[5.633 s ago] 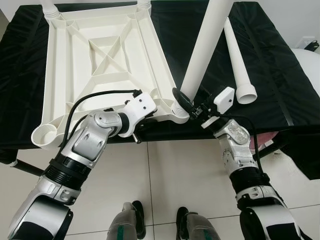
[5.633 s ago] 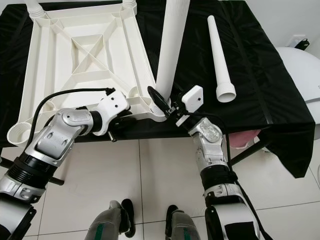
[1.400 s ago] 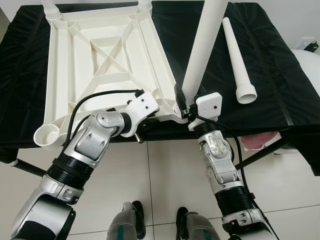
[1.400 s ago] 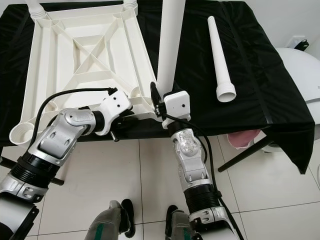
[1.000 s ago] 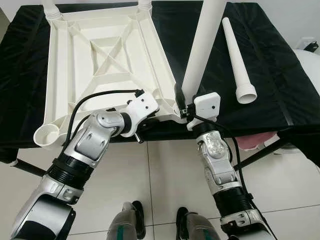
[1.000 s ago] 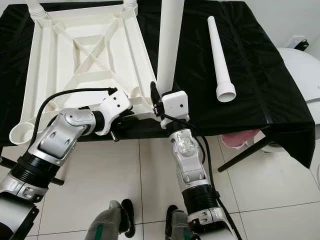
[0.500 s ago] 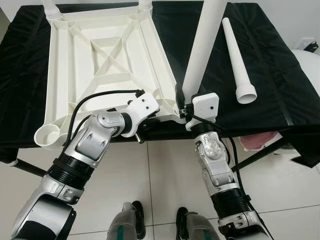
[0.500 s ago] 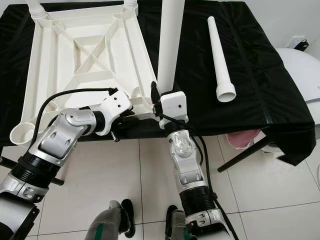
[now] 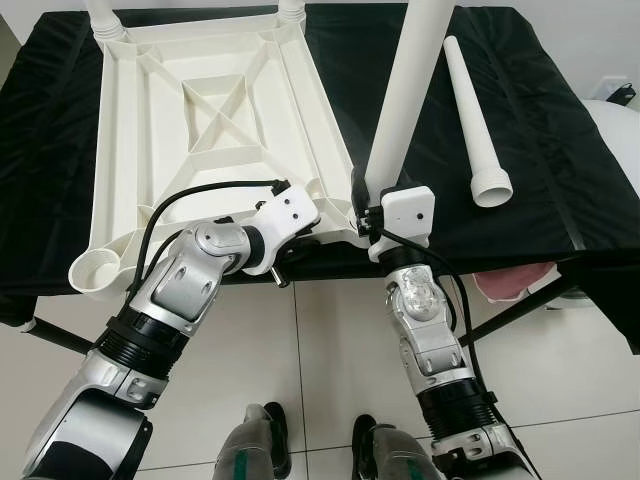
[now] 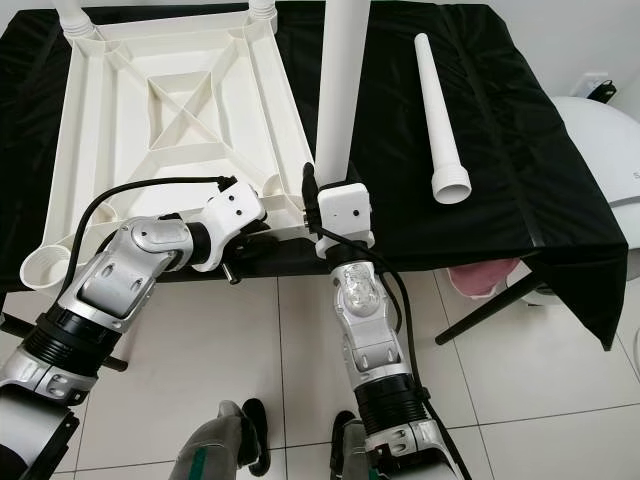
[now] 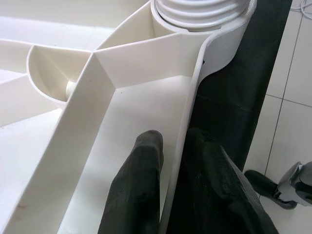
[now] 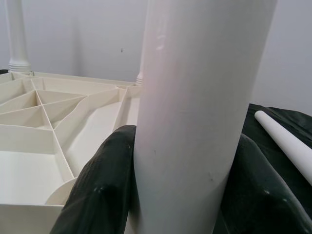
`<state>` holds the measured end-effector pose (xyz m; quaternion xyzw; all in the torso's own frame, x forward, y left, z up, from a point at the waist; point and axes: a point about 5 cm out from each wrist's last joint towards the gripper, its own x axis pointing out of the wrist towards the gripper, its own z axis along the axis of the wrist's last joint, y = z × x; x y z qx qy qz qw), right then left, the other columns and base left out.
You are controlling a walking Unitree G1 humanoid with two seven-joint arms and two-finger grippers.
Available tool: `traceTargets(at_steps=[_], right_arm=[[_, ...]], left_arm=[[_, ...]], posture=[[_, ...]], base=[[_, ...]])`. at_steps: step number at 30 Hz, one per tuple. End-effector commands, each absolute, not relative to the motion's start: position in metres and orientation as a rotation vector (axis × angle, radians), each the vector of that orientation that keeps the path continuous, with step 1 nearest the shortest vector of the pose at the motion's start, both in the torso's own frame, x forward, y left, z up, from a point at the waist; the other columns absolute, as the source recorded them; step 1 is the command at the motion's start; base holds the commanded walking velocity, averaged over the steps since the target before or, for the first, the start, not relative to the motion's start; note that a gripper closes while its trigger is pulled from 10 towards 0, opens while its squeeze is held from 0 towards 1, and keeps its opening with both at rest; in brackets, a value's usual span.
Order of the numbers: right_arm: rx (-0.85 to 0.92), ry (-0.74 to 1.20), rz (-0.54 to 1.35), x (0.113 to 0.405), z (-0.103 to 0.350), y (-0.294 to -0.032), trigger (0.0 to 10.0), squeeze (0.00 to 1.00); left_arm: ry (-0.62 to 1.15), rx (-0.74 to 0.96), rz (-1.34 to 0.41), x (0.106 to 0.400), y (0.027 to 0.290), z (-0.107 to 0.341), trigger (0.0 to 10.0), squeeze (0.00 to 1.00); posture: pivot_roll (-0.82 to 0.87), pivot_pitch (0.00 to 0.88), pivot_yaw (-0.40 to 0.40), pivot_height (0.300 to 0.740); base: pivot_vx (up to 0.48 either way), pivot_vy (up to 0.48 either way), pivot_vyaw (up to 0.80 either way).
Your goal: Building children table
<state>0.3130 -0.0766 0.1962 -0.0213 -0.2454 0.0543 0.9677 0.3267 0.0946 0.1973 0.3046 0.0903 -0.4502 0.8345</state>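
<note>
Since the earlier frame, the right gripper (image 12: 185, 195) has turned under the upright leg (image 9: 398, 110), squeezing it at the tabletop's (image 9: 200, 120) 5 o'clock corner. The left gripper (image 11: 170, 195) pinches the near rim. A loose leg (image 9: 474, 120) lies at 2 o'clock.

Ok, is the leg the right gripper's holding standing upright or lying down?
Upright. The leg rises from the tabletop's near corner socket, with the right gripper closed around it.
</note>
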Motion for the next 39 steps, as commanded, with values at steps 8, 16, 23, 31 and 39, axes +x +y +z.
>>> traceTargets(at_steps=[8,16,23,31,39], right_arm=[[-0.048,-0.343,0.011,0.317,0.1683,-0.0882,10.0,0.0],[-0.074,-0.352,-0.025,0.3163,0.1676,-0.086,10.0,0.0],[-0.083,-0.374,-0.035,0.3143,0.1657,-0.0842,10.0,0.0],[-0.085,-0.379,-0.067,0.313,0.1624,-0.0847,10.0,0.0],[-0.092,-0.378,-0.121,0.3135,0.1605,-0.0856,10.0,0.0]], left_arm=[[0.087,0.681,-1.002,0.3234,0.0837,0.2181,10.0,0.0],[0.081,0.677,-0.997,0.3248,0.0836,0.2211,10.0,0.0],[0.074,0.675,-0.986,0.3271,0.0847,0.2253,10.0,0.0],[0.073,0.677,-0.981,0.3279,0.0861,0.2258,10.0,0.0],[0.072,0.68,-0.981,0.3282,0.0864,0.2265,10.0,0.0]], posture=[[-0.06,0.213,-0.011,0.74],[-0.06,0.213,-0.011,0.74],[-0.07,0.214,-0.007,0.74],[-0.06,0.213,-0.006,0.74],[-0.06,0.209,-0.005,0.74]], base=[[0.0,0.0,0.0],[0.0,0.0,0.0],[0.0,0.0,0.0],[0.0,0.0,0.0],[0.0,0.0,0.0]])
